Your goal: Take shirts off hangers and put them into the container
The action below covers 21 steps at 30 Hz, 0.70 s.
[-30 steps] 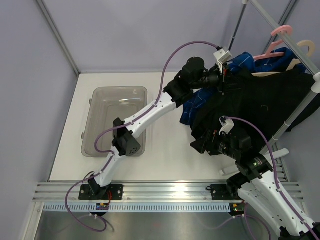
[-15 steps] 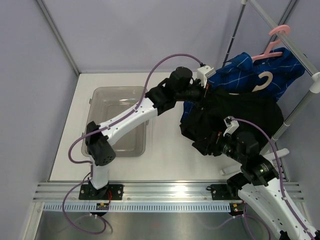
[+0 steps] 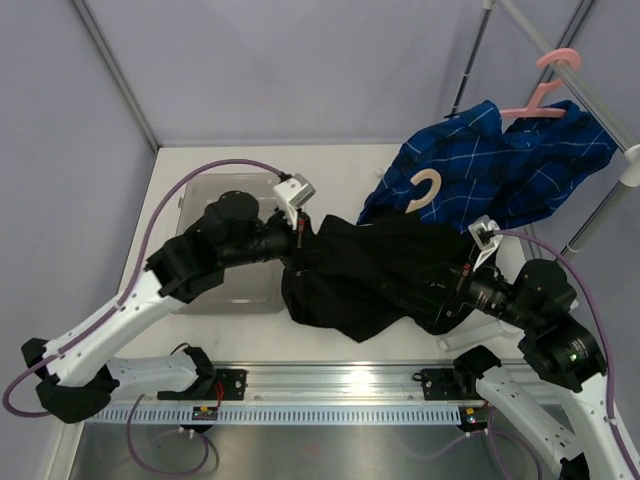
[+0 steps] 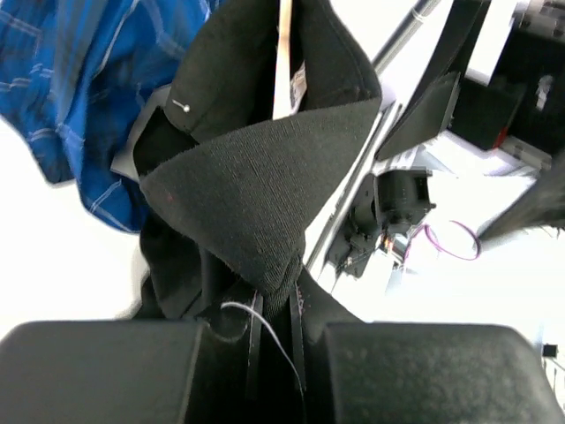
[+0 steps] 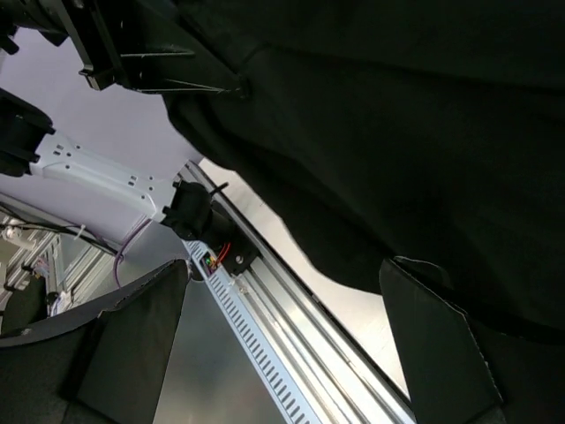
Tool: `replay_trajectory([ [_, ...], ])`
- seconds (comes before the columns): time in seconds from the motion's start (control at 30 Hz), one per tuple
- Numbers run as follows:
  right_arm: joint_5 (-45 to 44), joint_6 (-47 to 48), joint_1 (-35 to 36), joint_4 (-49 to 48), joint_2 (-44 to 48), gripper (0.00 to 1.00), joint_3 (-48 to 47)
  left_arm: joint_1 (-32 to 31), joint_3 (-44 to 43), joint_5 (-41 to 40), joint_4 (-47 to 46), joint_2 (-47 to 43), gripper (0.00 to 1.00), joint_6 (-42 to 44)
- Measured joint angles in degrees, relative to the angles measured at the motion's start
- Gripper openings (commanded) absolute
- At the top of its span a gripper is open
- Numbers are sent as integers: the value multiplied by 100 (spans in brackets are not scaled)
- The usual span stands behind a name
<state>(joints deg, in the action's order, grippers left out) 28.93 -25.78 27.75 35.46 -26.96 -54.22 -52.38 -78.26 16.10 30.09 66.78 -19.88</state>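
Here, the left gripper [image 3: 302,243], its arm stretched toward three o'clock, pinches the plain black cloth shirt [image 3: 380,272], while the right gripper [image 5: 282,349] at four o'clock gapes wide beneath it.

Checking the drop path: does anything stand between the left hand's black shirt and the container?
Nothing visible does. The left hand, shut on the black shirt, is by the right rim of the container; only that arm hangs over it. The shirt's other end reaches toward the open right hand.
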Motion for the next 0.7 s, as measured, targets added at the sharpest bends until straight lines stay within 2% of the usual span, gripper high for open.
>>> replay_trajectory([
  [0.2,192,319,0,293,-363,95,-570,0,850,-238,684,-1928,0,-105],
  [0.27,282,413,0,280,-570,89,-704,-2,1023,-245,852,-2422,0,-153],
  [0.37,492,557,0,225,-914,88,-815,-2,1246,-243,1084,-3084,0,-271],
  [0.57,1027,918,2,11,-1606,88,-1167,-2,1613,-216,1410,-3705,0,-520],
  [0.7,1615,992,0,-540,-1996,85,-1445,-2,1703,-149,1453,-3810,0,-651],
])
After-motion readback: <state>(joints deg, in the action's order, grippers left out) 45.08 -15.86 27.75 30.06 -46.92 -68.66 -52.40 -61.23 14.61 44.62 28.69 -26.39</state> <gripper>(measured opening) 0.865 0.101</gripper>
